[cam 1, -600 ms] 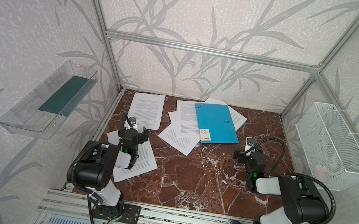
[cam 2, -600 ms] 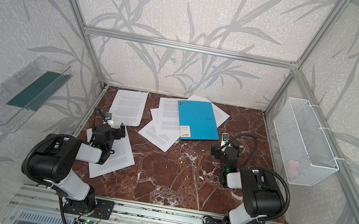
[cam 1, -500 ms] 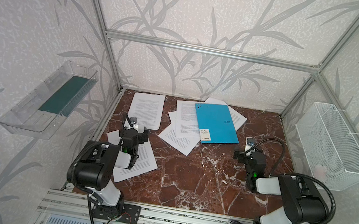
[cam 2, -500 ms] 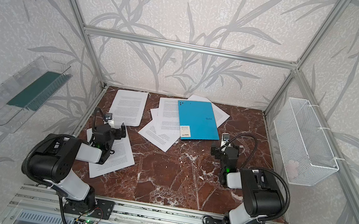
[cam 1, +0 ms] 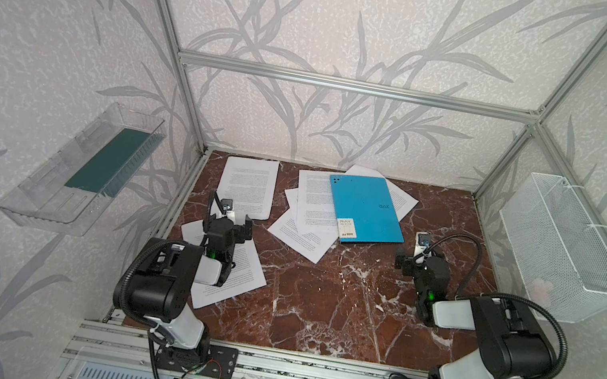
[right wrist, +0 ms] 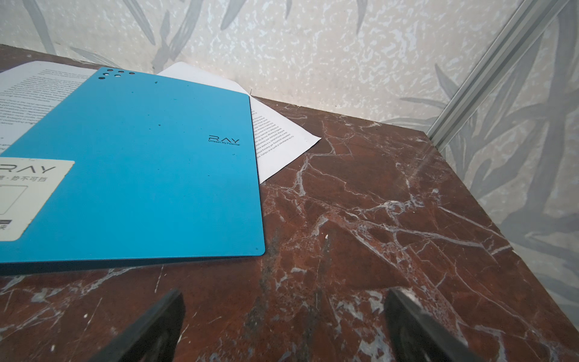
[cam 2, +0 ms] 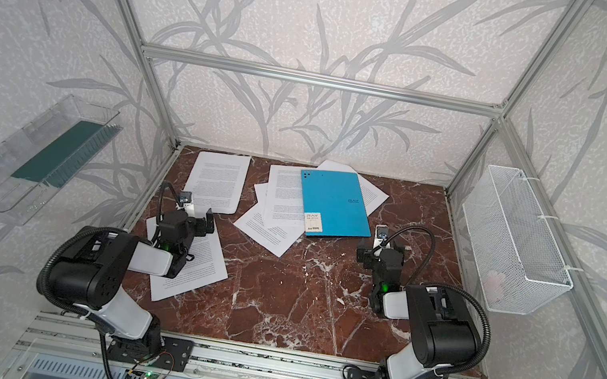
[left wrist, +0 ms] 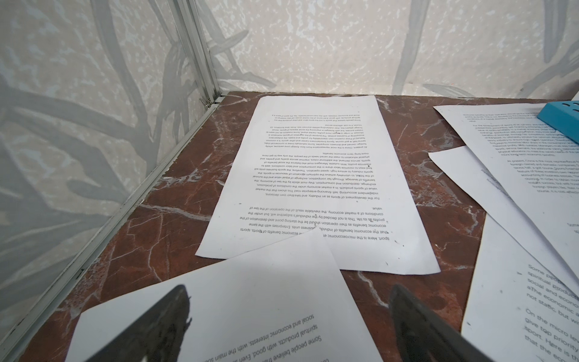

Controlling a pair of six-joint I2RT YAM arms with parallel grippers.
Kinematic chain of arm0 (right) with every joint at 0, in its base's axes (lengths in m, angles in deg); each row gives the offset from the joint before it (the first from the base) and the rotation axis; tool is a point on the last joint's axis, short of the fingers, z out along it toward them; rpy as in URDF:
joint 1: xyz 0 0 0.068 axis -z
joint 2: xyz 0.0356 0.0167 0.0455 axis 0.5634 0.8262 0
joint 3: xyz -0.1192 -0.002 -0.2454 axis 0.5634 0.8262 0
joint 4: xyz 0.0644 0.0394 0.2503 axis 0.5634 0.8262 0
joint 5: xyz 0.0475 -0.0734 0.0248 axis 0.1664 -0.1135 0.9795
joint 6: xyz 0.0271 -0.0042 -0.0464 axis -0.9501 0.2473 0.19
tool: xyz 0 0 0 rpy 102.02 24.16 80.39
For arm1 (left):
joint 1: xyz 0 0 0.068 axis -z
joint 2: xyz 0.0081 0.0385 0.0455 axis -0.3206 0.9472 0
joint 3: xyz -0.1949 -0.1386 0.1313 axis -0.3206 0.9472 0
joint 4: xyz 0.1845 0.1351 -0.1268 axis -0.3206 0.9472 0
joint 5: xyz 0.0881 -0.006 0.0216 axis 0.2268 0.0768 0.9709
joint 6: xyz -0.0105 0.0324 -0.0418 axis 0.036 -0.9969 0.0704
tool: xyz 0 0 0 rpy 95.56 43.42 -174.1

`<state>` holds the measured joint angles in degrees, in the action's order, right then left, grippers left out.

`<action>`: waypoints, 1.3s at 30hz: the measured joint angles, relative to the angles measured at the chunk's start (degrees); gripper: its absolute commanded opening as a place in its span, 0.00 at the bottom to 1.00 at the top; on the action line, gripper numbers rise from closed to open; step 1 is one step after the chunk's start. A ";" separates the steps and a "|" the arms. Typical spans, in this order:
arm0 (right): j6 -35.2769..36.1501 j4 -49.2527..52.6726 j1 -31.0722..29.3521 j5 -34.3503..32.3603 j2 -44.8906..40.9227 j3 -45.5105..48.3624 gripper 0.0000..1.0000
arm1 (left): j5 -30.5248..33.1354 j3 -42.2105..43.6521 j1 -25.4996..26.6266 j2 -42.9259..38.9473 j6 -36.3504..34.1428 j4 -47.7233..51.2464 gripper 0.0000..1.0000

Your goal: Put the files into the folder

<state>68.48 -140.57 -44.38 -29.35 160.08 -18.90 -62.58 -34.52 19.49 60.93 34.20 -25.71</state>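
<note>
Blue and closed, the folder (cam 1: 365,210) lies at the back of the marble tabletop (cam 1: 335,310), overlapping several fanned files (cam 1: 312,200). A lone sheet (cam 1: 249,185) lies flat near the back left corner, a nearer sheet (cam 1: 247,269) toward the front. The left jaws stand wide above that nearer sheet; the right jaws, equally wide, hang over bare marble just before the folder's near corner.

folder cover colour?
Bright blue, with a white label; the folder shows best in the right wrist view.

Marble table (cam 1: 335,310), files (cam 1: 247,185), folder (cam 1: 365,210)
</note>
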 measured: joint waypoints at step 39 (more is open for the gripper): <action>-14.12 30.88 -8.33 -13.97 -27.23 -12.83 0.99 | -7.39 -23.15 2.86 -30.67 26.82 49.35 0.99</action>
<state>54.36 -109.69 -52.71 -43.32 132.85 -31.73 -69.97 -57.67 22.36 30.26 61.02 23.64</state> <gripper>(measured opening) 0.990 0.991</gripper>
